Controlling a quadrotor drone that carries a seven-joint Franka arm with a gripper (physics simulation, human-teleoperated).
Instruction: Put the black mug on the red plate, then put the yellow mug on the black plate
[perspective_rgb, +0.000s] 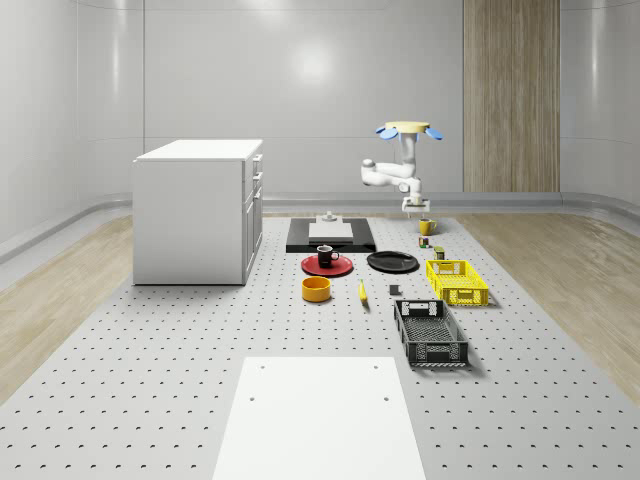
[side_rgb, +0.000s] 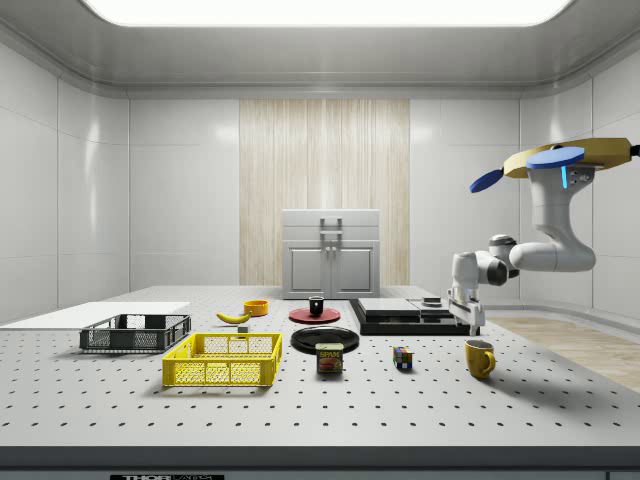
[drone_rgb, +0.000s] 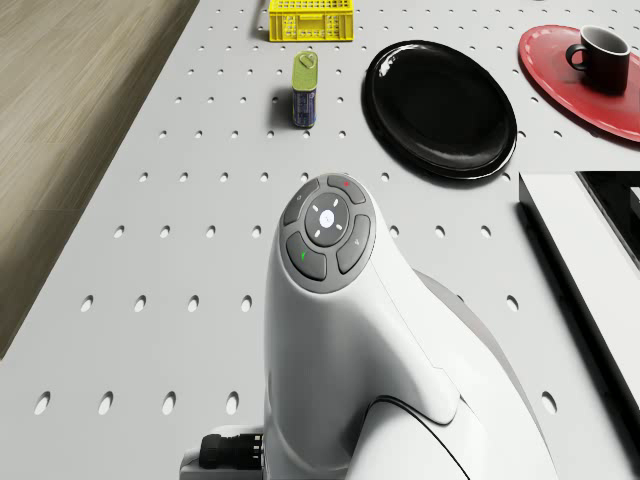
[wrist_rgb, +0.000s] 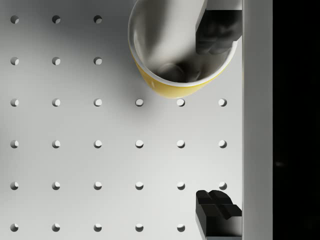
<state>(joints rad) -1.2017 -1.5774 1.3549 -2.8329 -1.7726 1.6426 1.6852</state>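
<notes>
Yellow mug (wrist_rgb: 181, 55) sits upright on the counter (perspective_rgb: 180, 350), directly below the pincer (wrist_rgb: 216, 125), whose fingers (wrist_rgb: 216, 212) stand wide apart with nothing between them; one fingertip overlaps the mug's rim in the wrist view, the other is well off it. Side view: pincer (side_rgb: 468, 318) above and just beside the mug (side_rgb: 480, 357), not touching. Drone (side_rgb: 565, 160) hovers over the counter's far end, beside the black tray (perspective_rgb: 331, 235).

Black mug (perspective_rgb: 326, 255) already on the red plate (perspective_rgb: 327, 266); first half looks done. Black plate (perspective_rgb: 392, 262) bare, just beside the red one.

Judgement: step in hand is grasping the yellow mug. Shift the pincer so the rim wall lies between both fingers, descend straight, close firmly. Mind the handle; an off-centre pinch could tip it.
</notes>
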